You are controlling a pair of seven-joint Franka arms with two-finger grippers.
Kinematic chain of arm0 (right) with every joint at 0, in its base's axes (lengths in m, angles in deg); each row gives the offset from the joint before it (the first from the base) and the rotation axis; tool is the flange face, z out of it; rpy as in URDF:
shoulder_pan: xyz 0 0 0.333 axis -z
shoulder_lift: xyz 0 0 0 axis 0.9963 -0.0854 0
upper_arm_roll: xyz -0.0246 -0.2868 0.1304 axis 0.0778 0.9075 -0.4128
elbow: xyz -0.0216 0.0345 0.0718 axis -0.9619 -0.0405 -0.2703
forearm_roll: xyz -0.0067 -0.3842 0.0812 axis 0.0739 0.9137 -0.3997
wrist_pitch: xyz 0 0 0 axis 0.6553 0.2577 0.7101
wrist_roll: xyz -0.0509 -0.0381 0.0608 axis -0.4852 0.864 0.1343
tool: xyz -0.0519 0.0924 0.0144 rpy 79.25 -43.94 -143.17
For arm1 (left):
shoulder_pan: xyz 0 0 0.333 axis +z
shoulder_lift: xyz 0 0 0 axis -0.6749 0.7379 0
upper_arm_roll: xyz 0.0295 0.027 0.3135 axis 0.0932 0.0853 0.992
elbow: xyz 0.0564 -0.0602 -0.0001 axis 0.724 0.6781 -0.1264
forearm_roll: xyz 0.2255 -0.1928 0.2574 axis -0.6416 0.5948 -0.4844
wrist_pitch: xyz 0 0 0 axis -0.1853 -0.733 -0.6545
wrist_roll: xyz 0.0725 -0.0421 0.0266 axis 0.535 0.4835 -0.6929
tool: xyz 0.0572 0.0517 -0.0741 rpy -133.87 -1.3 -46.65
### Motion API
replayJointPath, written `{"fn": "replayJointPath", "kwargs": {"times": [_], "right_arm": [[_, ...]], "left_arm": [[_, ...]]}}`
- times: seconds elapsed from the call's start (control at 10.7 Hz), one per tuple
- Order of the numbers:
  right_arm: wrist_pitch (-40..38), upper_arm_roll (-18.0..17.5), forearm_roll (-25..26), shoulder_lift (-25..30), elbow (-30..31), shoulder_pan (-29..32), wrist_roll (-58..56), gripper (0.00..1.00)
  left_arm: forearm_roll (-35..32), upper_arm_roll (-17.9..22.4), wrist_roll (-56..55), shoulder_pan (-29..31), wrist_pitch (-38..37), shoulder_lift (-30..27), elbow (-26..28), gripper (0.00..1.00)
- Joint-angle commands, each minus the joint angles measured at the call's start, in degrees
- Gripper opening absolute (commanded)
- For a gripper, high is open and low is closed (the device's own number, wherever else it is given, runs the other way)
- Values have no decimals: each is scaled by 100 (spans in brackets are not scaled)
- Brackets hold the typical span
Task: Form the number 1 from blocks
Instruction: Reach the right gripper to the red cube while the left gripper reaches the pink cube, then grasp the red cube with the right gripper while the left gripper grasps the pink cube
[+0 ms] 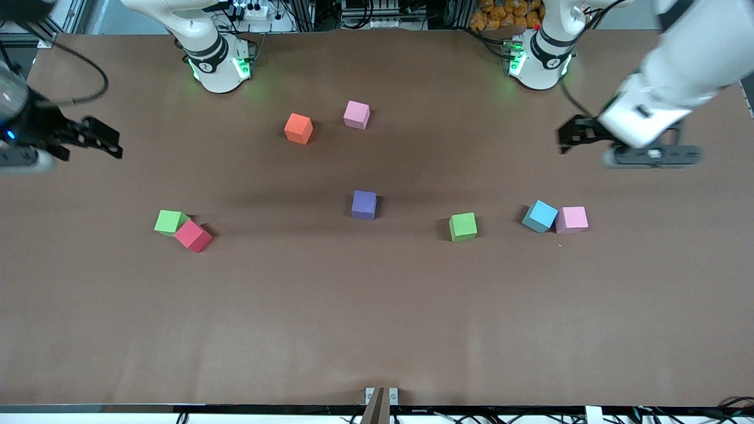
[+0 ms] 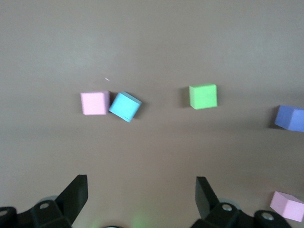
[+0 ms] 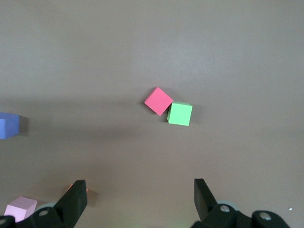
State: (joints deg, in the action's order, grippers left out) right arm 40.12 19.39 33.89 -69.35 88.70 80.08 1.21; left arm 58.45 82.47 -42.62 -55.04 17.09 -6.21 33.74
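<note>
Left gripper point(image 1: 566, 140), jaws wide & empty, hovers w/ blue block point(image 1: 539, 216) closest; right gripper point(image 1: 100, 140), also wide, nearest red block point(image 1: 192, 235).

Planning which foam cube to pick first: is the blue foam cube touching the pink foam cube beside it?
Touching. The left wrist view shows the blue foam cube with its corner against the pink foam cube, no gap.

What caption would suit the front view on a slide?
Eight foam blocks lie scattered on a brown table while the left gripper and right gripper hover open.
</note>
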Motion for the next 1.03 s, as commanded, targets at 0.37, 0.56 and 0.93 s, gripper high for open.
{"fn": "replayJointPath", "kwargs": {"times": [0.37, 0.56, 0.93], "right_arm": [[2235, -19, 16, -331, 2057, 106, -387, 100], [3350, -19, 17, -392, 2901, 211, -983, 100], [4452, -28, 8, -989, 3308, 308, -2486, 100]], "left_arm": [[162, -2282, -2447, -497, 2240, 843, 1224, 100], [93, -2408, -3098, -1040, 2859, 1447, 1307, 100], [-485, -2408, -4179, -2043, 3834, 2380, 1254, 100]]}}
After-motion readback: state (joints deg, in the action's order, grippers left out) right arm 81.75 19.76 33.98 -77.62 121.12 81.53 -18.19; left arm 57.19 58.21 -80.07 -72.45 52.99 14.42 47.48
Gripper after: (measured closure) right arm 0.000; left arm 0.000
